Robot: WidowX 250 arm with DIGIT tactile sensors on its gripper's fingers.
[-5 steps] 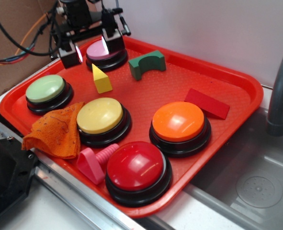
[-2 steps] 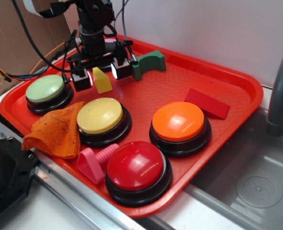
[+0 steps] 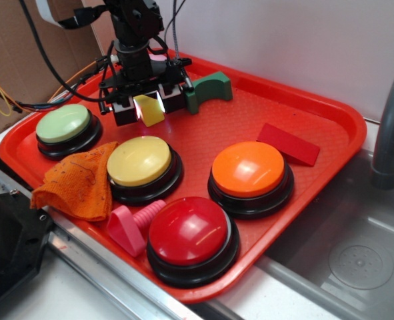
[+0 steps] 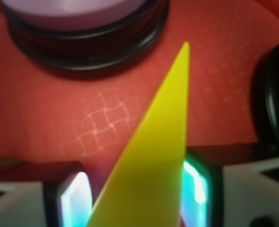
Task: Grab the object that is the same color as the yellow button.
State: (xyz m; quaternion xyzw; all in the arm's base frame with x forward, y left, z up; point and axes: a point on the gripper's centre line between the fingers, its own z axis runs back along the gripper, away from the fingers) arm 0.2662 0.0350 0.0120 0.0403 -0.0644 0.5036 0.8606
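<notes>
Right, gripper [image 3: 148,105] is down over the yellow wedge [image 3: 149,110] at roughly 11 o'clock on the red tray [image 3: 330,120]. Fingers [image 3: 125,110] sit one on each flat side of the block and look clamped on it, or a hair off contact. Exterior view can't settle that.

Wedge matches the yellow button [image 3: 139,161], which sits at about 6 o'clock from it, near but not touching. So this is the right target, not the red wedge [image 3: 289,143] over at 3 o'clock or the green arch [image 3: 208,89] just beside the gripper at 2 o'clock.

Why the hold makes sense: the wedge tapers to a ridge, so pinching the two flat faces is the only stable grip. Pinching the sloped edges would likely squirt it out.

Wrist view adds what the exterior hides: the yellow wedge [image 4: 153,161] fills the centre with its tip pointing to 12 o'clock, lit pads [image 4: 75,201] close on both sides, left one showing a thin gap, right one apparently touching. It also shows a purple-topped button [image 4: 78,12] at 11 o'clock, mostly hidden behind the arm from outside.

Exterior alone shows the green button [image 3: 63,124], orange button [image 3: 248,169], red button [image 3: 190,230] and orange cloth [image 3: 77,187]. Whether the block is off the tray yet, cannot tell.
</notes>
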